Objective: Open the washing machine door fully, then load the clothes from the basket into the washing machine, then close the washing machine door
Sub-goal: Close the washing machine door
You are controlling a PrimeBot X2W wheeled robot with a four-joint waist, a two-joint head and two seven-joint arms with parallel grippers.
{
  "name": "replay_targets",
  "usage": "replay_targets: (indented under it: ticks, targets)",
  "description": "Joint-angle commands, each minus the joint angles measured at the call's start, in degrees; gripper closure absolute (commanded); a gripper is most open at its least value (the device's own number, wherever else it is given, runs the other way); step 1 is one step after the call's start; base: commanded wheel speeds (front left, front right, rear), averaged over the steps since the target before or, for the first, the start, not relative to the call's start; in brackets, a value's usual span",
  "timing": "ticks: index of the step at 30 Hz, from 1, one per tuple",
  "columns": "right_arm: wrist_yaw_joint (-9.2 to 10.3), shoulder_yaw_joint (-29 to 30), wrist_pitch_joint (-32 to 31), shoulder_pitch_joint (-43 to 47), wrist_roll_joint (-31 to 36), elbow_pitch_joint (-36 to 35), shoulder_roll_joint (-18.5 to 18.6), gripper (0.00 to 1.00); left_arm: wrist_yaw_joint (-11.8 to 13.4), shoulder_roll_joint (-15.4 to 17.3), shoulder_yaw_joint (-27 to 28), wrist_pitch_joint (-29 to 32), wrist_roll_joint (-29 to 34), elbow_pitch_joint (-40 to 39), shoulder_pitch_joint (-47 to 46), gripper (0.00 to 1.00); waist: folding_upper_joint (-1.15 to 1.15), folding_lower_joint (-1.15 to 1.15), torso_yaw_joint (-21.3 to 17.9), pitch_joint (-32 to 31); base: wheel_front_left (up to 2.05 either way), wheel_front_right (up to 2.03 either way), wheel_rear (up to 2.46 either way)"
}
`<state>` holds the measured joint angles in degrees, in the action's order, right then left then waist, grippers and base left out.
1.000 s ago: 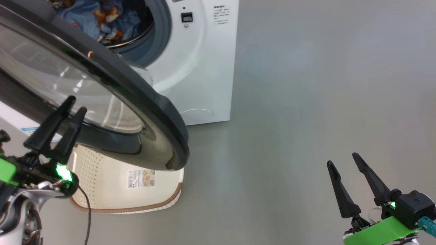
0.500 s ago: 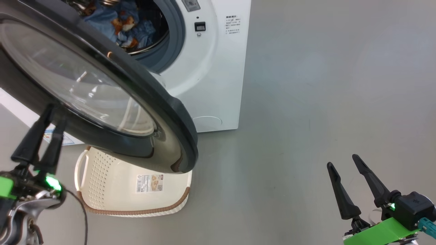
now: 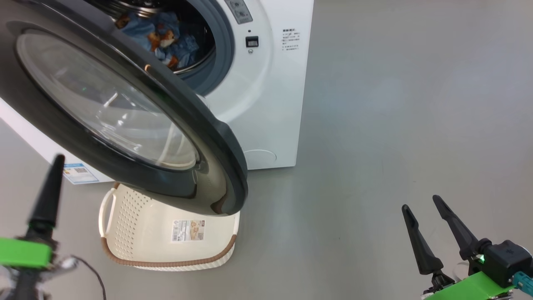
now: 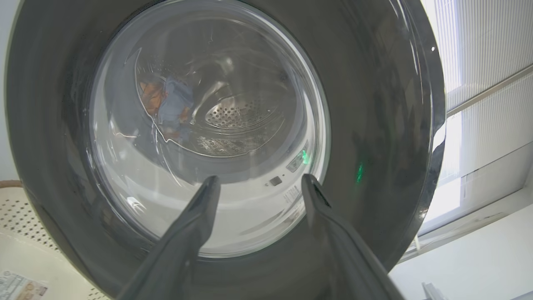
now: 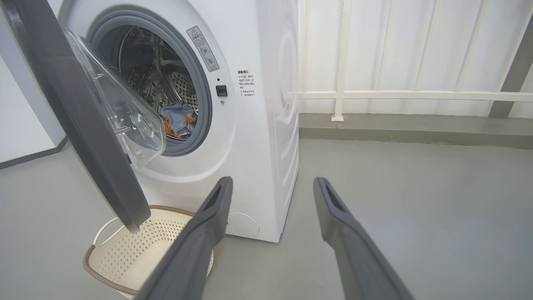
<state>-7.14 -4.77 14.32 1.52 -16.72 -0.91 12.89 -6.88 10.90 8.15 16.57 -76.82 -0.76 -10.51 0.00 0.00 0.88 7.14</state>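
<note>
Jaws apart: left gripper [image 4: 259,179] facing washing machine door [image 3: 208,129], right gripper [image 5: 272,180] well clear. Could skid off, leaving it unlatched.

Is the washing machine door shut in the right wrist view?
No, the washing machine door stands swung out from the washing machine, with the clothes visible in the open drum.

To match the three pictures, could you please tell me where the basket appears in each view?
Head view: basket lower left, under the door's bottom edge.
Left wrist view: basket in bottom-left corner, beside the door.
Right wrist view: basket bottom left, below the door.
Shared landmark: the door.
</note>
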Motion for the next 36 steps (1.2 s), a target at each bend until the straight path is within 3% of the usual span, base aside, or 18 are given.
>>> replay_targets:
  ticks: [1,9,16,23,28,36]
  targets:
    - [-0.35,-1.02,0.68,0.70,0.66,-1.20,0.93,0.00,-0.59,2.49,1.10,-1.60,2.77,-2.58,0.05,0.00,0.00,0.00,0.17,-0.40,0.00,0.00,0.00]
    - [-0.35,-0.79,0.68,1.67,0.99,-1.25,1.18,0.00,-0.37,6.75,-6.54,-16.77,27.27,-3.03,5.85,0.00,0.00,0.00,1.08,-1.42,0.00,0.00,0.00]
    - [-0.35,-0.75,0.68,2.63,1.17,-1.14,1.27,0.00,3.61,6.63,-11.30,-23.66,41.54,-3.28,9.78,0.00,0.00,0.00,1.72,-2.54,0.00,0.00,0.00]
    - [-0.35,-1.03,0.68,3.68,1.49,-0.98,0.97,0.00,6.92,6.60,-14.41,-26.21,48.88,-3.71,13.49,0.00,0.00,0.00,2.02,-3.64,0.00,0.00,0.00]
    - [-0.35,-1.32,0.68,4.51,1.80,-0.56,0.79,0.00,8.43,6.01,-15.91,-26.58,50.88,-3.66,15.64,0.00,0.00,0.00,1.88,-4.89,0.00,0.00,0.00]
    - [-0.35,-1.84,0.68,5.30,2.13,0.09,0.56,0.00,8.91,5.32,-17.50,-26.42,51.21,-3.25,17.41,0.00,0.00,0.00,1.24,-6.85,0.00,0.00,0.00]
